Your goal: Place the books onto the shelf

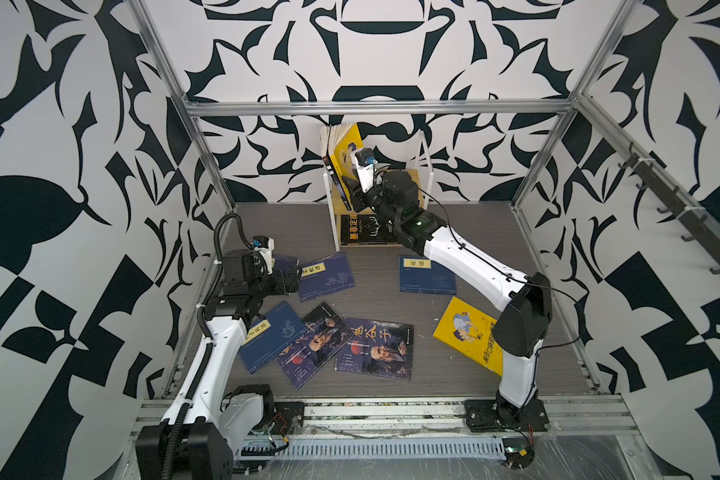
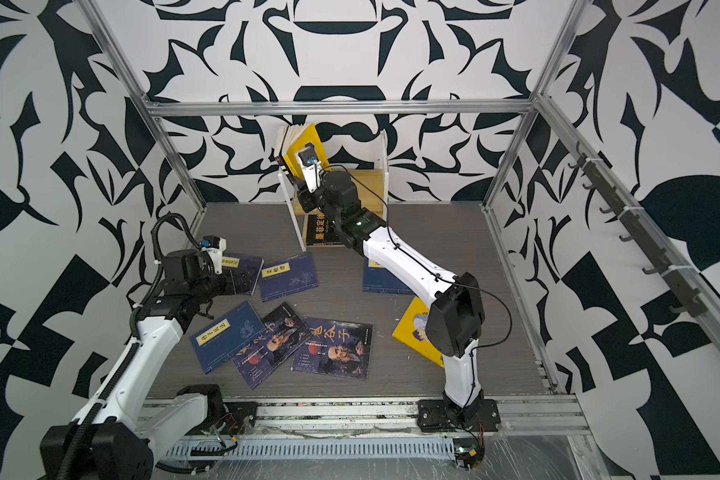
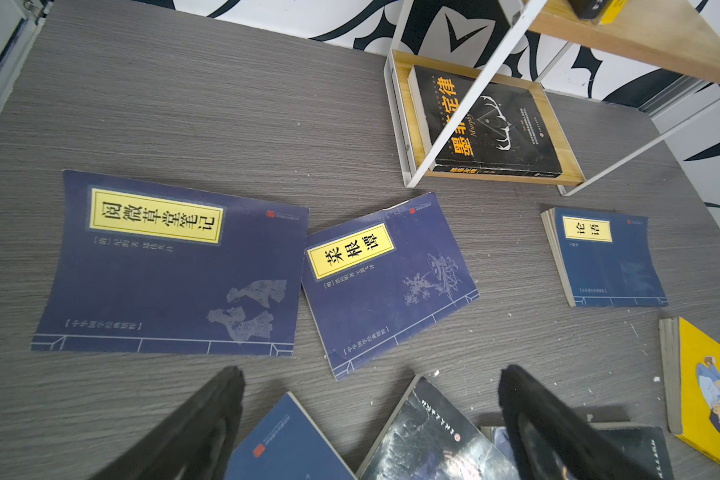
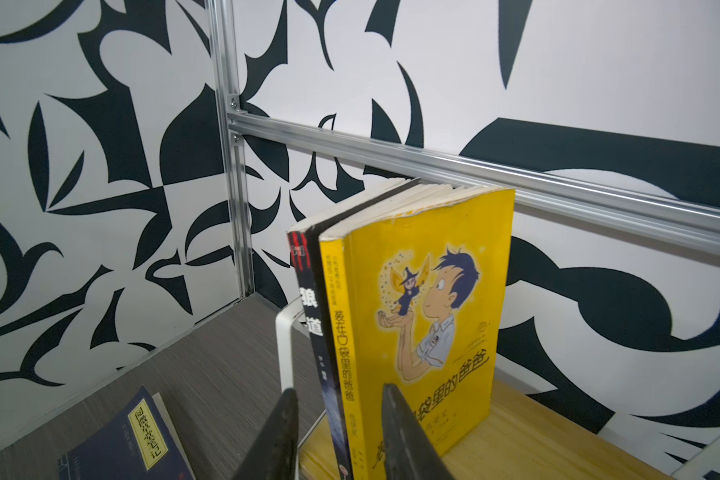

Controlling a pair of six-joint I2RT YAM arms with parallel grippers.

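While seven thin paperbacks (image 1: 375, 349) lie flat on the grey wood-grain table (image 1: 375, 286), both top views show the white-framed two-tier rack of light wooden boards (image 1: 423, 185) at the far middle, a bright yellow cartoon-cover book (image 1: 347, 143) upright on its upper board. Left wrist view: the left gripper (image 3: 373, 370) stands wide and empty near a navy yellow-labelled book (image 3: 171, 266). Right wrist view: the right gripper (image 4: 338, 388), narrowly parted, straddles the yellow book's spine and a dark neighbour (image 4: 308, 307), a gap beside one finger.
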